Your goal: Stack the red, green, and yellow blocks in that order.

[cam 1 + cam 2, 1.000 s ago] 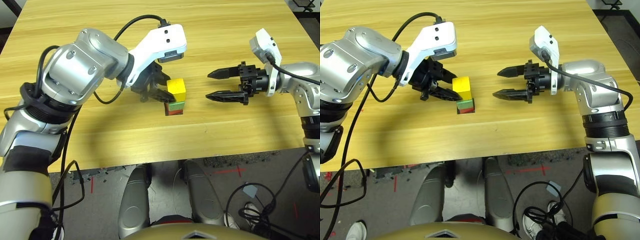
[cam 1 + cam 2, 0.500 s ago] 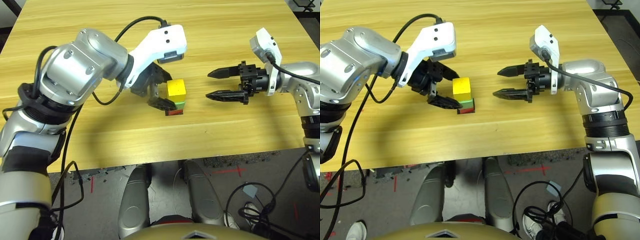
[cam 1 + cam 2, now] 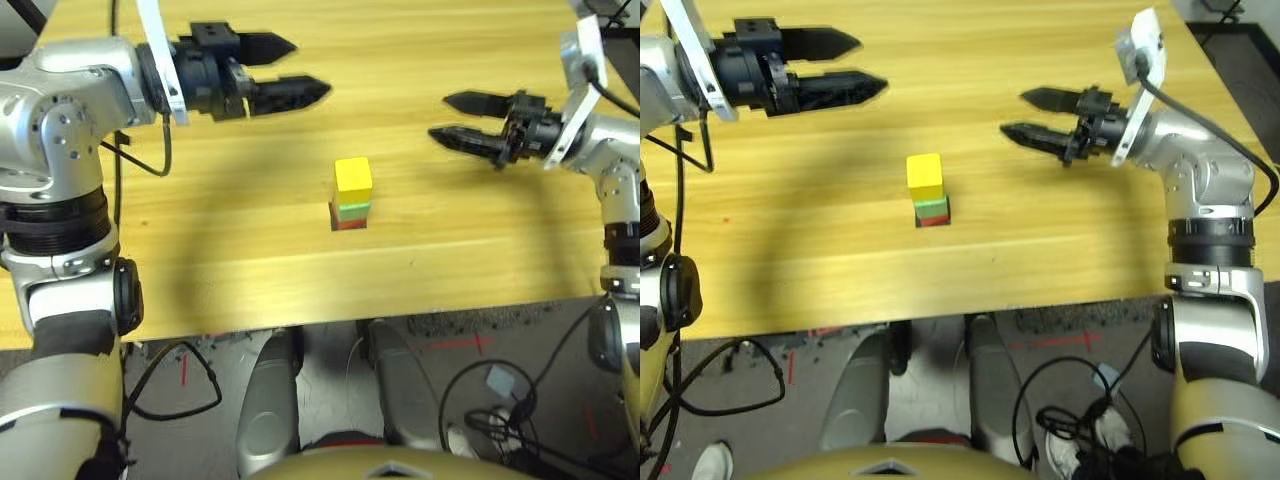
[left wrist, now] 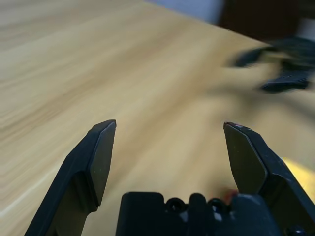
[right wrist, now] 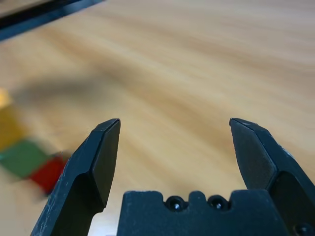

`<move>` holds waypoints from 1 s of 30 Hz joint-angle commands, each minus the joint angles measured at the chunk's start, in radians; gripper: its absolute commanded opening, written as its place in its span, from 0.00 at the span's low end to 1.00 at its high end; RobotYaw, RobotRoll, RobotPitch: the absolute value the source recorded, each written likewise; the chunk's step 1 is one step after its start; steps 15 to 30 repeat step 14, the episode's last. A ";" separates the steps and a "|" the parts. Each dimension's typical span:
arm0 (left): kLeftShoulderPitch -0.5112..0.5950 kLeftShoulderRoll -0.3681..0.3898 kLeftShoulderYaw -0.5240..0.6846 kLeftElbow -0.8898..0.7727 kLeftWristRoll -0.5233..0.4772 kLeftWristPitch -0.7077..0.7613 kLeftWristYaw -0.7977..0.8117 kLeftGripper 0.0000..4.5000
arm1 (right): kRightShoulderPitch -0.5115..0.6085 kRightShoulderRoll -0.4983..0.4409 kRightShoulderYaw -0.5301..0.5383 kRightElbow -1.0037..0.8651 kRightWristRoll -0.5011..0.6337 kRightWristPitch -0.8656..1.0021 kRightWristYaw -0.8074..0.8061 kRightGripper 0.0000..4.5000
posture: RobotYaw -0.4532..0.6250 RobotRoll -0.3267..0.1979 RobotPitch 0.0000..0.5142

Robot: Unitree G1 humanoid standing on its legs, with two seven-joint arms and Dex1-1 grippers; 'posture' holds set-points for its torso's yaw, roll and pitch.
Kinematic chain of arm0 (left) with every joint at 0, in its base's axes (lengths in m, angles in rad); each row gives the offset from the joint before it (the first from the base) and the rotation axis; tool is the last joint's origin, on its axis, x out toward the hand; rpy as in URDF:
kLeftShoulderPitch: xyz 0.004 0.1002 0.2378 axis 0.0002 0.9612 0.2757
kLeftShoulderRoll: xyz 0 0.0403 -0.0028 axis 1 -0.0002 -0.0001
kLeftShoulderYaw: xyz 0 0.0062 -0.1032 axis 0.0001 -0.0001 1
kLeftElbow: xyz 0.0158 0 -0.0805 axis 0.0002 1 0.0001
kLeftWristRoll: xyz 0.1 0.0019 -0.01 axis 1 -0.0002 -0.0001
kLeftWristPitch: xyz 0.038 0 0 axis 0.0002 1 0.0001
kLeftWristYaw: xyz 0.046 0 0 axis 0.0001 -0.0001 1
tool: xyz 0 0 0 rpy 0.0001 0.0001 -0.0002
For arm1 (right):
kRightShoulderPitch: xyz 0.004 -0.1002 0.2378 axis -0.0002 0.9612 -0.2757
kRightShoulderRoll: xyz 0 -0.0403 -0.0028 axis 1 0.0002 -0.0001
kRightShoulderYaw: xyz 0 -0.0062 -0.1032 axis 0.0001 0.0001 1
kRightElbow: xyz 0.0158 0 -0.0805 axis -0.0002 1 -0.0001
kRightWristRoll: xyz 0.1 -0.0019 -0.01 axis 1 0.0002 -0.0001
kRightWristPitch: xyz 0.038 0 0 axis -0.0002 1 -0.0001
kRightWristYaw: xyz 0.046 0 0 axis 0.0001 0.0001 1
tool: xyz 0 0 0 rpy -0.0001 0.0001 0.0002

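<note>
A stack stands near the middle of the table: the red block (image 3: 349,223) at the bottom, the green block (image 3: 353,209) on it, the yellow block (image 3: 353,178) on top. My left gripper (image 3: 305,68) hangs open high at the back left, well away from the stack, nothing between its fingers. My right gripper (image 3: 443,118) is open at the back right, its tips pointing toward the middle, also apart from the stack. In the right wrist view the green block (image 5: 22,157) and the red block (image 5: 48,173) show blurred beside the open fingers.
The wooden table (image 3: 230,250) has its front edge close below the stack. Below that edge lies the floor with cables (image 3: 500,400) and red tape marks. The right gripper (image 4: 280,69) shows blurred in the left wrist view.
My left gripper has let go of the yellow block, opened and drawn up and back to the left. The right gripper has moved back and slightly right. The stack stays put.
</note>
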 commanded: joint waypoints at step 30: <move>0.607 -0.166 0.163 0.000 0.274 -0.762 0.417 0.99 | 0.266 0.099 -0.228 0.159 -0.090 -0.493 -0.461 1.00 | 0.50 0.48 0.66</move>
